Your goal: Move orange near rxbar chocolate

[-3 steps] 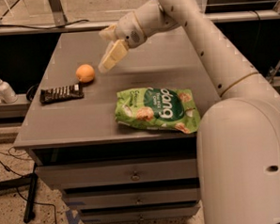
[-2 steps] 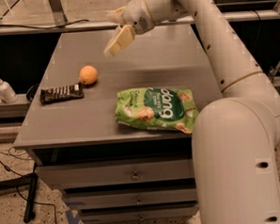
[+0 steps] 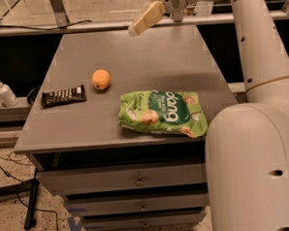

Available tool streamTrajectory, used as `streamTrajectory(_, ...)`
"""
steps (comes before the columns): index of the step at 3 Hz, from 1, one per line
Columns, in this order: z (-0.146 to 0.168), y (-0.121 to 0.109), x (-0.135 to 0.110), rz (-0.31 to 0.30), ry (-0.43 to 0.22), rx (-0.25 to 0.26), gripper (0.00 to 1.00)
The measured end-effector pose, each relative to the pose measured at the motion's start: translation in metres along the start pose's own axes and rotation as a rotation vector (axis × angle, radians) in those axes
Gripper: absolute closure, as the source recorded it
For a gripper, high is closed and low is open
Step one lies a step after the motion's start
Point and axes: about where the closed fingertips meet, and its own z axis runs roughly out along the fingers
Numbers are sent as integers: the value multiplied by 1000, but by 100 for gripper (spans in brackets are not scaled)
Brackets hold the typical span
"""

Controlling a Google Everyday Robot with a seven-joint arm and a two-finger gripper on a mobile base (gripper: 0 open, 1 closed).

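Note:
The orange lies on the grey table, left of the middle. The rxbar chocolate, a flat dark bar with white stripes, lies just left of and slightly in front of the orange, with a small gap between them. My gripper hangs high above the table's far edge, well behind and to the right of the orange. It holds nothing that I can see.
A green "dang" snack bag lies near the table's front right. My white arm fills the right side. A white pump bottle stands on a low shelf at the left. Drawers are below the tabletop.
My gripper has risen and pulled back toward the far edge, away from the orange. The orange has shifted a little to the right; the bar and the bag have not moved.

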Motion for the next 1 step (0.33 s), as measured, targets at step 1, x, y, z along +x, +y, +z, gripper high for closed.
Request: streamTrajectory(1, -2, -2, -2, -4, -4, 6, 0)
